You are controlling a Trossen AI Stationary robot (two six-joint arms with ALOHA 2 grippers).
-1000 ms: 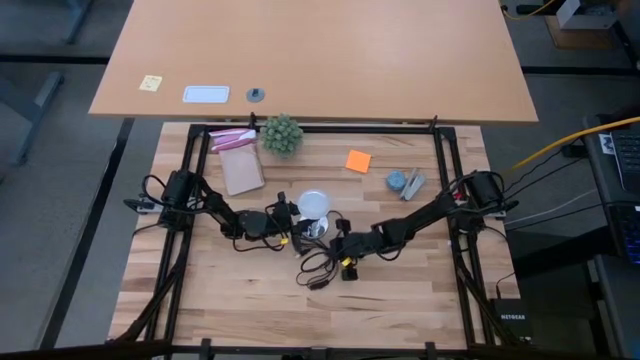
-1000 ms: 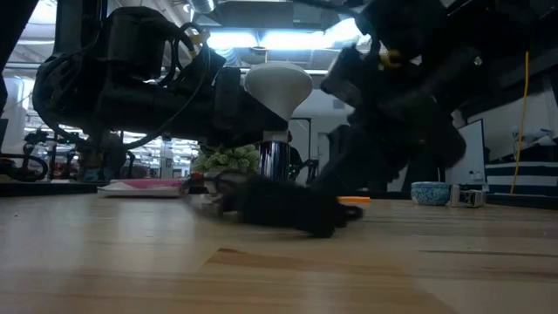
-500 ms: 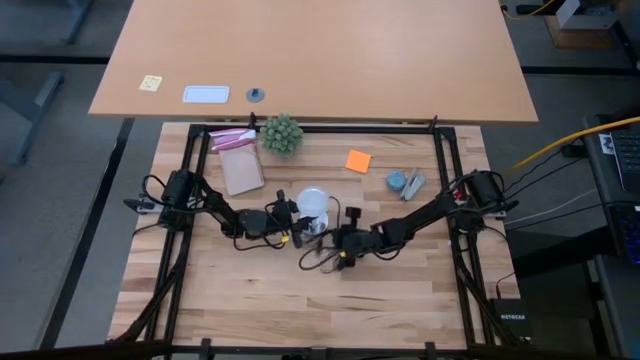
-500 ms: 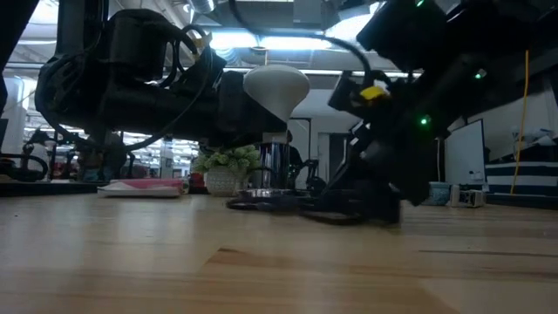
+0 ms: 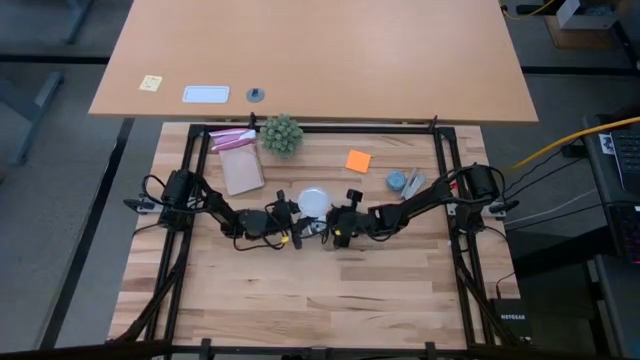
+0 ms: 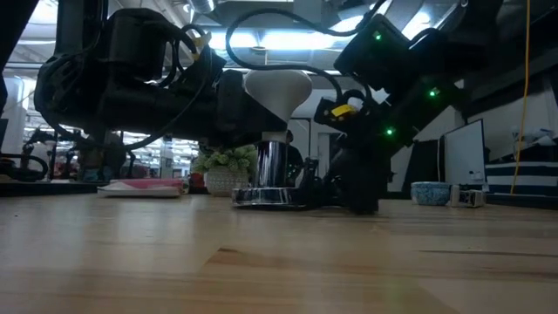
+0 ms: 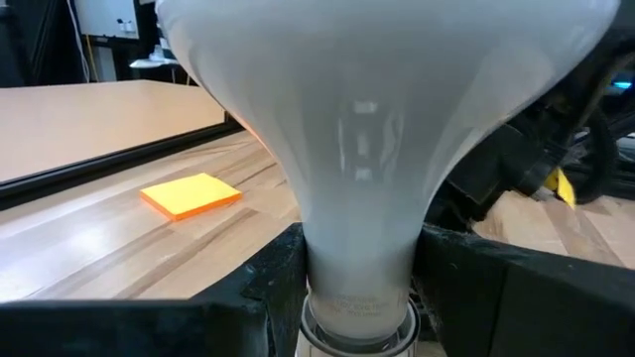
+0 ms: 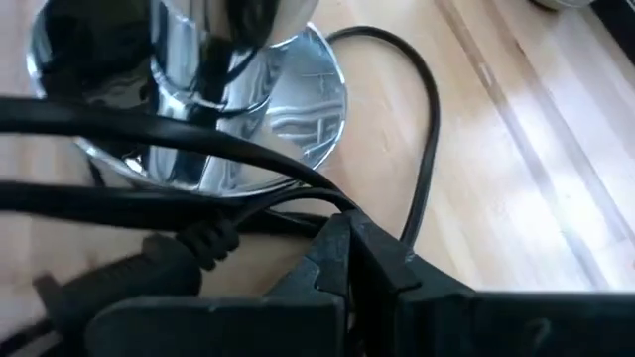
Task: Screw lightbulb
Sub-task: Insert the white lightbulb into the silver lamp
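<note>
The white lightbulb (image 7: pixel 377 119) stands upright at mid-table (image 5: pixel 313 203), globe up. Its lower end sits in a silvery socket (image 6: pixel 272 161) that stands on a round mirror-bright base (image 8: pixel 198 109). My left gripper (image 5: pixel 296 222) reaches in level from the table's left and is shut on the bulb's neck. My right gripper (image 8: pixel 347 248) is shut and slants down just right of the base (image 5: pixel 334 228). Its tip is at the black cord (image 8: pixel 248 159) that loops around the base. My left gripper pinches the bulb's narrow neck (image 7: pixel 362 268) just above the metal end, one finger (image 7: pixel 263 293) on each side. The fingers come level from the table's left. The bulb stays upright, carried by the socket below. My right gripper's shut fingertips (image 8: pixel 342 233) lie against the black cord (image 8: pixel 298 183) beside the socket base, slanting down from the right. I cannot tell whether they also touch the base.
A spiky green ball plant (image 5: pixel 281 133), a pink-and-tan packet (image 5: pixel 238 160), an orange note (image 5: pixel 358 160) and small blue-grey items (image 5: pixel 405 183) lie toward the far edge. A black frame (image 5: pixel 440 150) borders the table. Bare wood spreads along the near side.
My right gripper, still shut, has swung from the near side toward the far edge and up to the socket base, turning as it went. It has swept the loose black cord along, and the cord now lies gathered by the base. The bulb and my left gripper have stayed put.
</note>
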